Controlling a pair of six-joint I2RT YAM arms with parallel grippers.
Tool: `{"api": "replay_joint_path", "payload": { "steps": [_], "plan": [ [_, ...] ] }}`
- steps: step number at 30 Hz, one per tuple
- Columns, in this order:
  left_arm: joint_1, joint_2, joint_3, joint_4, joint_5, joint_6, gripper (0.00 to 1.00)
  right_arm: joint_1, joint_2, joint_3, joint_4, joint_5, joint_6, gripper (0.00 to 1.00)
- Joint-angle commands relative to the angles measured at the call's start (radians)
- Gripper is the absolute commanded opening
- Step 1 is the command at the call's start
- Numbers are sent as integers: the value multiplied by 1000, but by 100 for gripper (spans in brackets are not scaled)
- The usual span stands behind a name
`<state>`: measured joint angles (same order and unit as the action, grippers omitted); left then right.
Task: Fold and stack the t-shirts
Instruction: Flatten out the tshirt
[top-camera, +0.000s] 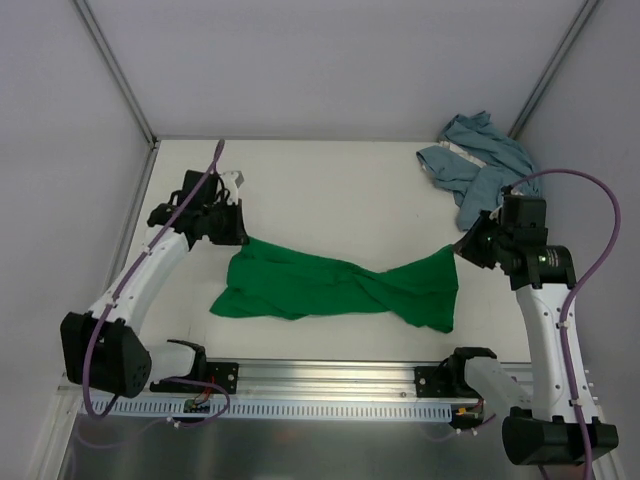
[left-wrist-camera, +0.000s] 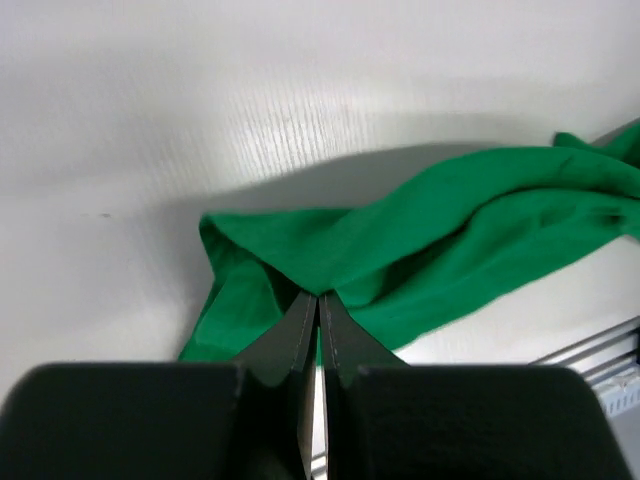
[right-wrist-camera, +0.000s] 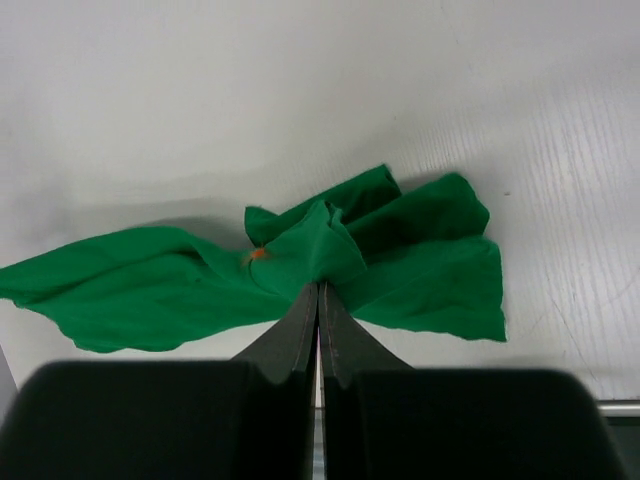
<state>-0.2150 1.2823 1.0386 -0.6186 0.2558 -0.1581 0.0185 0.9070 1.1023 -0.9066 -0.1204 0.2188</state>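
Left gripper (top-camera: 243, 238) and right gripper (top-camera: 458, 250) each pinch the green t-shirt (top-camera: 330, 285); blue-grey t-shirt (top-camera: 478, 160) lies crumpled beyond.

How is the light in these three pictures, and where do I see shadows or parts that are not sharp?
Top external view: soft even light, all sharp, only a thin shadow under the green t-shirt. Left wrist view: a wide soft shadow on the table behind the shirt; the near fingers are dark, without detail. Right wrist view: a fainter shadow behind the shirt, no glare.
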Motion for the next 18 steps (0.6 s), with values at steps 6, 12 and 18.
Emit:
{"api": "replay_joint_path", "payload": {
  "steps": [6,12,18],
  "plan": [
    [3,-178,473,-223,-162,31,0,-14,136,446,-95,11,-62,0],
    [3,-245,690,-305,-260,37,0,-71,263,815,-231,13,-72,1],
    [3,-328,770,-319,-354,37,0,-106,337,1148,-321,15,-53,0]
  ]
}}
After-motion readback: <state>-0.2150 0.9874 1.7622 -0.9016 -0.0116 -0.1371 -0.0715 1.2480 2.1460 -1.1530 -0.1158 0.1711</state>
